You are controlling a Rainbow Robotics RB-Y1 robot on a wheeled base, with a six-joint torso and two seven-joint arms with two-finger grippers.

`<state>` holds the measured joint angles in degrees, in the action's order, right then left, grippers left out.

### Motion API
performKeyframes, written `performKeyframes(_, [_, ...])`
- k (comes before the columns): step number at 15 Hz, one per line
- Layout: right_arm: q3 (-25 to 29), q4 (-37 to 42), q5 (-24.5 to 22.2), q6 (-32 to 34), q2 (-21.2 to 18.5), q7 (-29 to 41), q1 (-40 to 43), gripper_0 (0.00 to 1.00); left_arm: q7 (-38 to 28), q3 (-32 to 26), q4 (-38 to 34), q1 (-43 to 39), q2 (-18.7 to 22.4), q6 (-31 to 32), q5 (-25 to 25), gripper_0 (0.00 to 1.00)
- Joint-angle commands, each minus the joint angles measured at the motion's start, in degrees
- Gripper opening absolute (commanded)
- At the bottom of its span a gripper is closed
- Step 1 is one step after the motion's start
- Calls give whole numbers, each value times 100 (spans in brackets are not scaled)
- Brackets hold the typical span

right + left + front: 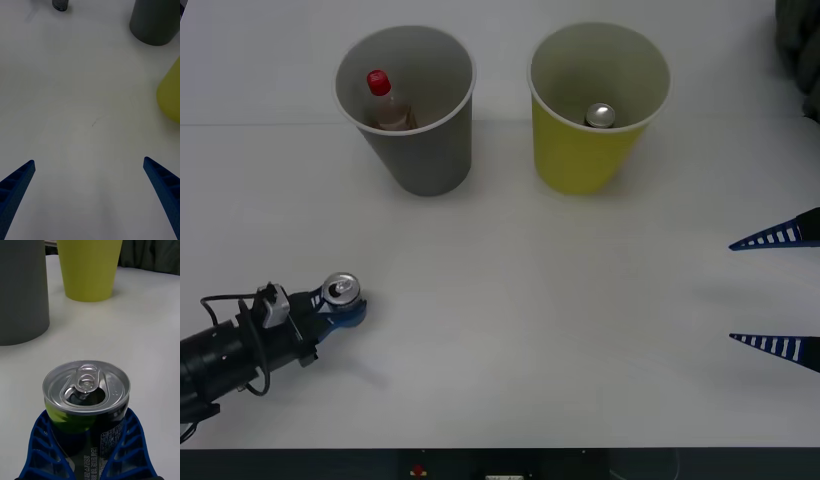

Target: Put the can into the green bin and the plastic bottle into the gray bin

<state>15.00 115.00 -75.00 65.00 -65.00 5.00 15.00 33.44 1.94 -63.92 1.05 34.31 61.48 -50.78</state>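
**Left jaws wrapped around a can; one can and the bottle sit in the bins**

A can (86, 390) stands upright between the blue ribbed fingers (41, 442) of the left gripper (343, 303), which curve around both of its sides and press against it. Its top is open, pull-tab lifted back, and the side shows dark print with a yellow-green patch. From the front, the gripped can (341, 290) is at the near left of the table (510, 330), with the left arm reaching in low from the left edge.

Ahead of these jaws, well apart from them, stand the two bins. The gray bin (412, 110) is straight beyond the left gripper; the bottle (385, 100) stands inside it, its red cap below the rim. The green bin (595, 105) is just beside the gray one, on the side toward the right arm, and a second can (600, 116) lies within it, only its silver top visible. In the left wrist view the gray bin (22, 292) and green bin (89, 268) rise beyond the held can.

The right gripper (778, 292) is at the right edge of the table, its two fingers spread wide and nothing between them. Between and beyond its fingers (17, 183) lies bare table (86, 112); farther ahead are the bases of the gray bin (154, 22) and green bin (170, 93).
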Motion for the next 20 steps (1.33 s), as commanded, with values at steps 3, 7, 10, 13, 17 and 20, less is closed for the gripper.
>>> performKeyframes(3, [0, 0, 0, 0, 0, 0, 0, 100, -1112, 0, -885, -368, 339, 22, -240, 0])
performKeyframes(7, [0, 0, 0, 0, 0, 0, 0, 100, -2368, 8, -2177, -860, 656, -374, -556, 0])
performKeyframes(10, [0, 0, 0, 0, 0, 0, 0, 100, -3511, 8, -3223, -1194, 902, -857, -881, 0])
performKeyframes(13, [0, 0, 0, 0, 0, 0, 0, 100, -4882, 8, -4322, -1441, 1148, -1402, -1444, 0])
performKeyframes(17, [0, 0, 0, 0, 0, 0, 0, 100, -6912, 0, -5790, -1616, 1526, -2158, -2630, 0])
performKeyframes(20, [0, 0, 0, 0, 0, 0, 0, 100, -9022, -27, -6748, -1599, 1781, -2466, -3852, 0])
